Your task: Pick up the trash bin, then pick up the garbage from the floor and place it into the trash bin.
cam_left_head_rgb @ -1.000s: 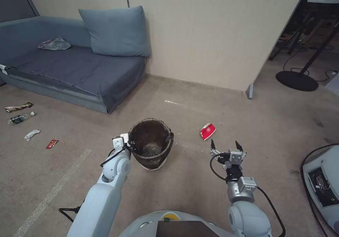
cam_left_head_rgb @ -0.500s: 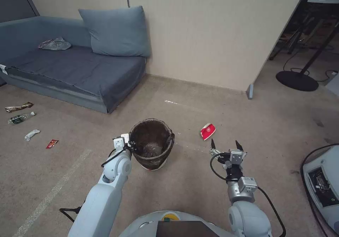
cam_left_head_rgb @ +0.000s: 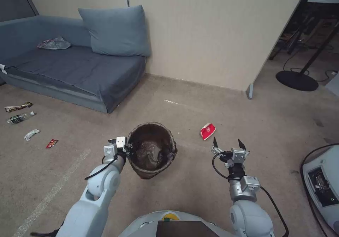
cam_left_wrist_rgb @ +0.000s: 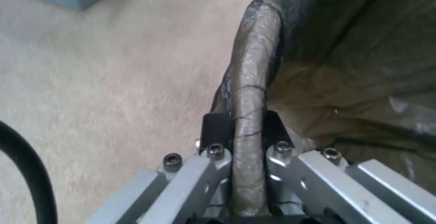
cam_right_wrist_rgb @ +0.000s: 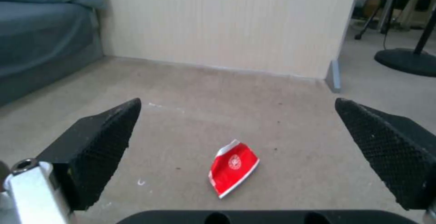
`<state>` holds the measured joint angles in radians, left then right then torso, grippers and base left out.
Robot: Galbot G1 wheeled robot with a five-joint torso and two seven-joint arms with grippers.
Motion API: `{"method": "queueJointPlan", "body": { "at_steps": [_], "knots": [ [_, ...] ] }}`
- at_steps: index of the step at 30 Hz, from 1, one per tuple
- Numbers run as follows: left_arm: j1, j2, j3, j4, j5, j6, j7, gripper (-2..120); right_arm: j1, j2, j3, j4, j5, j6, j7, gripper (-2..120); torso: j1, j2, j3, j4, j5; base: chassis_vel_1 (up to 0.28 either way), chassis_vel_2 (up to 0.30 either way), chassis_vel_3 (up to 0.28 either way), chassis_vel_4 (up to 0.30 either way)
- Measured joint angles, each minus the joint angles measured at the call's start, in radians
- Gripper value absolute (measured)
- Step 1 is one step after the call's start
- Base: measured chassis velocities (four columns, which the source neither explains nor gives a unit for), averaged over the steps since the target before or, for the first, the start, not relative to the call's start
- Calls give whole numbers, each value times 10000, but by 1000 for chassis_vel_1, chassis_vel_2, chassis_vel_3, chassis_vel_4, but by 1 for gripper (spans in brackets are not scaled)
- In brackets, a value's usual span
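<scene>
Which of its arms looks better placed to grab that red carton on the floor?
The right. The right gripper is open, with the red carton on the floor just ahead, between its fingertips' line. The left gripper is clamped on the trash bin rim.

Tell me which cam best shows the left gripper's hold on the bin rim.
Left wrist view: the left gripper is shut on the trash bin rim, one finger each side. Head view shows the left gripper at the rim, contact hidden.
</scene>
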<state>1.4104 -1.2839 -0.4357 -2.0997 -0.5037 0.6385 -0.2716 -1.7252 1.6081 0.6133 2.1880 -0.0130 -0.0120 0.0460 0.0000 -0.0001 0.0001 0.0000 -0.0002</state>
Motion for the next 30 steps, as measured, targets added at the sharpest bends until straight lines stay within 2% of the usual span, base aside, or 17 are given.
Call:
{"method": "queueJointPlan", "body": {
  "at_steps": [1, 2, 4, 14, 20, 30],
  "knots": [
    [0, 0, 0, 0, 0, 0, 0, 3, 0, 0, 0, 0, 0, 0, 0, 100, 0, 0, 0, 0, 0, 0, 0, 0, 0],
    [268, 74, -166, -388, 3, -129, 291, 3, 15, 0, 20, 10, 16, -24, 5, 100, 0, 0, 0, -1, 0, 0, 0, 0, 0],
    [479, 145, -298, -763, 12, -225, 453, 3, 31, 0, 35, 27, 40, -51, 11, 100, 0, 0, 0, -1, 1, 0, 0, 0, 0],
    [1297, 166, -699, -2044, 257, -585, 774, 3, 37, 0, 79, 51, 131, -81, 21, 100, 0, 0, -1, -1, 2, 0, 0, 0, 0],
    [1801, -21, -760, -2459, 726, -1091, 1077, 3, 39, 0, 81, 93, 159, -118, 32, 100, 0, 0, -1, 0, 2, 0, 0, 0, 0],
    [2134, -158, -1009, -2627, 1066, -1145, 1179, 3, 16, 0, 233, 353, 206, -215, 101, 100, 0, 1, -1, -1, 2, 0, 0, 0, 0]
  ]
}}
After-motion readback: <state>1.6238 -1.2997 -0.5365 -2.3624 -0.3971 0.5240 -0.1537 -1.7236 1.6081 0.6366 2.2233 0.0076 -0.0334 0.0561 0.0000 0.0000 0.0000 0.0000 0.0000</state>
